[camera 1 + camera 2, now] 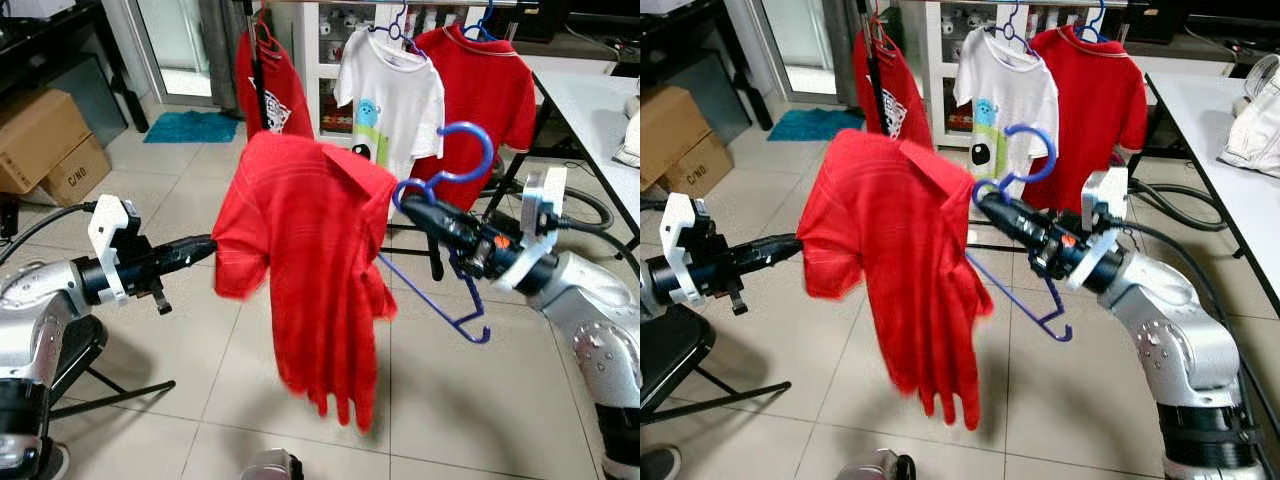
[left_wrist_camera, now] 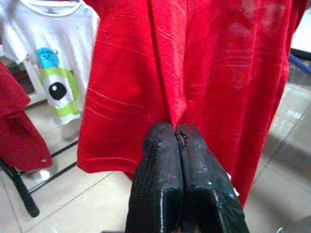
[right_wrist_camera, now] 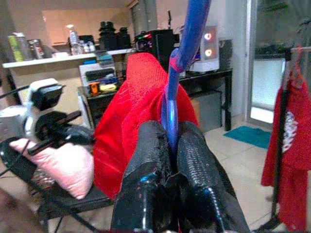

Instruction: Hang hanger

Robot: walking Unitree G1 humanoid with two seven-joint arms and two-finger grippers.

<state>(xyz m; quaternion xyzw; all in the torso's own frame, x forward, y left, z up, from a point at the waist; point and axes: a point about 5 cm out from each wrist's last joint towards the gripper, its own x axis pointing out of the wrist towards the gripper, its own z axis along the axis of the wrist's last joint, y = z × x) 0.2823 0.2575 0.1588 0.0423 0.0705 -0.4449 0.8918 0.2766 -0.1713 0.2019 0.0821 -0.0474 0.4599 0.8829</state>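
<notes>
Two grippers share one load. We see the right gripper (image 1: 412, 207) pinching the neck of a blue plastic hanger (image 1: 455, 180), hook up toward 12 o'clock. A red short-sleeved shirt (image 1: 305, 265) drapes off its 9 o'clock end. Our left gripper (image 2: 174, 133), fingers pressed together, nips a fold of that shirt. Behind, a rack holds a white cartoon T-shirt (image 1: 392, 100) between red shirts (image 1: 488, 85).

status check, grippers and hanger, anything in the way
Left gripper shut on red shirt. Right gripper shut on blue hanger. White shirt on rack behind.
</notes>
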